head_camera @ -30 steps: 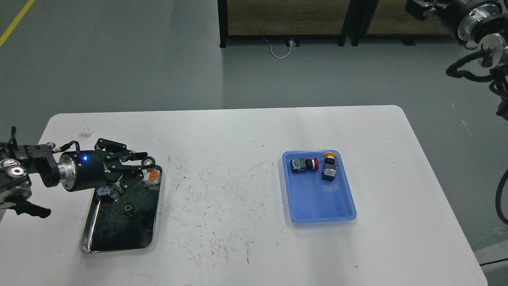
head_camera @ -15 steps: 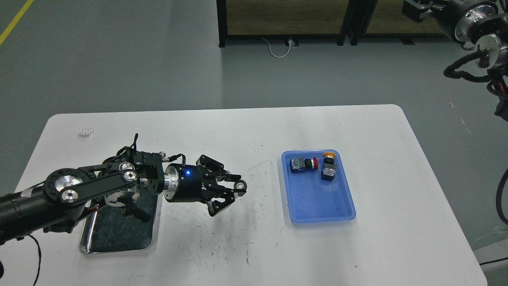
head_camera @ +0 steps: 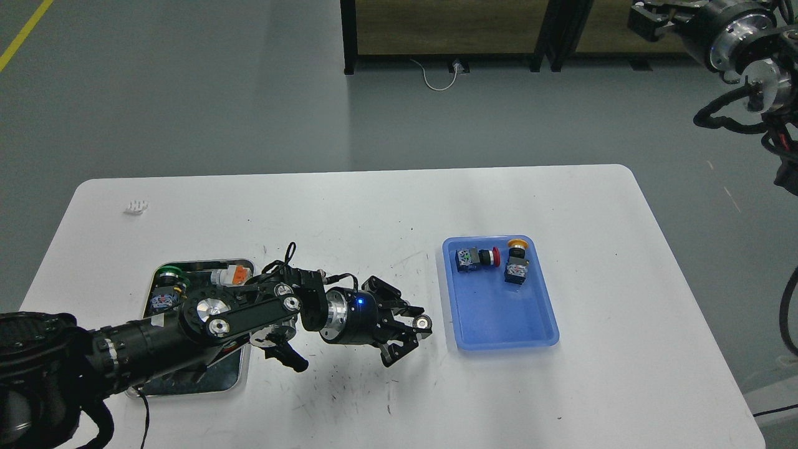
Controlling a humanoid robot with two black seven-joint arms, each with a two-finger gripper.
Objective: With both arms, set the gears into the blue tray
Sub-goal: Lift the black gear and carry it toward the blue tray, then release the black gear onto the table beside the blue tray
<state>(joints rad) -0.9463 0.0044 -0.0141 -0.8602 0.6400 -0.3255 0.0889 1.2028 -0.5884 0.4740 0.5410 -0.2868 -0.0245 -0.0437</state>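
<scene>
My left arm reaches from the lower left across the table. Its gripper (head_camera: 419, 329) is shut on a small black gear (head_camera: 423, 323), held just above the table. The gear is a short way left of the blue tray (head_camera: 499, 321), outside its rim. The tray lies right of centre and holds two push-button switches at its far end, one with a red cap (head_camera: 477, 257) and one with a yellow cap (head_camera: 517, 263). My right arm is raised at the top right corner, far from the table. Its gripper (head_camera: 648, 15) is small and dark, so its fingers cannot be told apart.
A shiny steel tray (head_camera: 240, 374) lies at the left, largely covered by my left arm. A green-capped switch (head_camera: 167, 274) and an orange part (head_camera: 235, 274) show at its far end. A small white piece (head_camera: 136, 206) lies near the far left corner.
My left gripper has carried the gear out of the steel tray and rightwards across the table, ending close to the blue tray. The right arm has barely shifted.
</scene>
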